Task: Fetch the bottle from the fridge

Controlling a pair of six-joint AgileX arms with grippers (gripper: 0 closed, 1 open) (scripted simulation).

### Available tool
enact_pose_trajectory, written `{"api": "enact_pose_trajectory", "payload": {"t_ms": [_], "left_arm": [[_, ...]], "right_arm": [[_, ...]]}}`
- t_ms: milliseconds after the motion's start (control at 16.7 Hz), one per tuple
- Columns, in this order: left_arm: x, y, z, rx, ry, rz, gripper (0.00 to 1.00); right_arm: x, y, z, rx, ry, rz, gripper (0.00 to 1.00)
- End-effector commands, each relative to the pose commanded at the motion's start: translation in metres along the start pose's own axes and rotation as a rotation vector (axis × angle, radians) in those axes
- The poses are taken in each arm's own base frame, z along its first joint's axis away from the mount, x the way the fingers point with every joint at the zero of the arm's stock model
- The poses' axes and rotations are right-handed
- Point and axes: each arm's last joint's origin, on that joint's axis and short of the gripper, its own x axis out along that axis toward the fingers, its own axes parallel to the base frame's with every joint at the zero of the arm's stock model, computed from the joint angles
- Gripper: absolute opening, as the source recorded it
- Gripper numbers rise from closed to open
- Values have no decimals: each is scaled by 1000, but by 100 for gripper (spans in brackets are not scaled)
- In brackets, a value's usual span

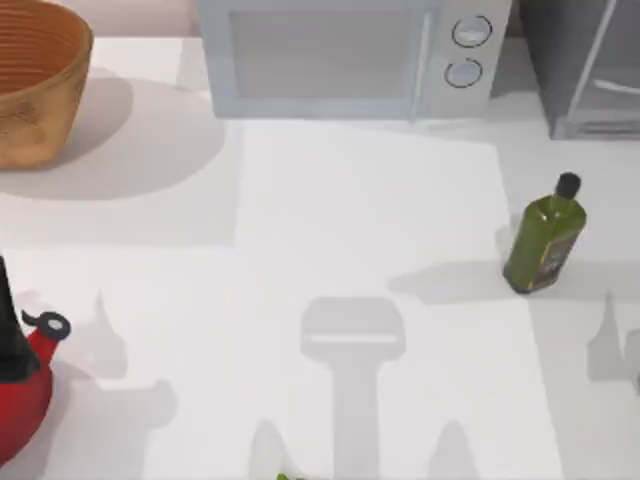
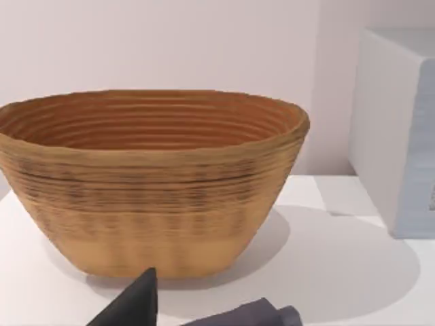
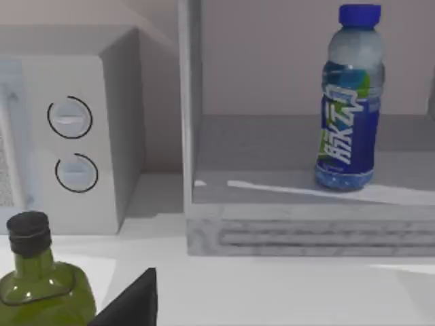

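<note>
1. You are seeing the bottle [image 3: 350, 102] in the right wrist view, standing upright inside the fridge [image 3: 306, 231] on its grey floor, long axis vertical, blue cap [image 3: 359, 15] pointing up.
2. The bottle's blue label is carrying white characters running down its length; they are not legible as words. A green and white patch is sitting near the label's upper end.
3. The fridge is standing open toward the right wrist camera, its pale frame post just beside the microwave [image 1: 350, 55]. In the top view it is occupying the table's [image 1: 370, 220] far right corner.
4. The right gripper is showing a single dark fingertip [image 3: 132, 302] at the frame edge, well apart from the bottle, in front of the fridge. You cannot tell how wide its fingers are standing; nothing is visibly held.
5. The green glass bottle [image 1: 545, 240] is standing on the table near that fingertip.
6. The left gripper's fingertip [image 2: 132, 302] is facing the wicker basket [image 2: 149, 183]; its opening cannot be told.
7. A red kettle [image 1: 25, 375] is sitting at the table's left edge.
</note>
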Motion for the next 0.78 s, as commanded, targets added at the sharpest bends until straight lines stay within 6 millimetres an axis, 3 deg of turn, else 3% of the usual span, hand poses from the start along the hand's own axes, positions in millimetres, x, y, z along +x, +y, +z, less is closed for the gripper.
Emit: {"api": "enact_pose_trajectory", "payload": {"t_ms": [240,480,660,780], "left_arm": [[0,0,0,0,0,0,100],[0,0,0,0,0,0,100],[0,0,0,0,0,0,100],[0,0,0,0,0,0,100]], "right_arm": [[1,-1,7,-5,-23,7,100],[9,-6,40,-36,-116,35,100],[29,-15,60,-70,-177,56,100],[49,-25,62,-86,-184,66,100]]}}
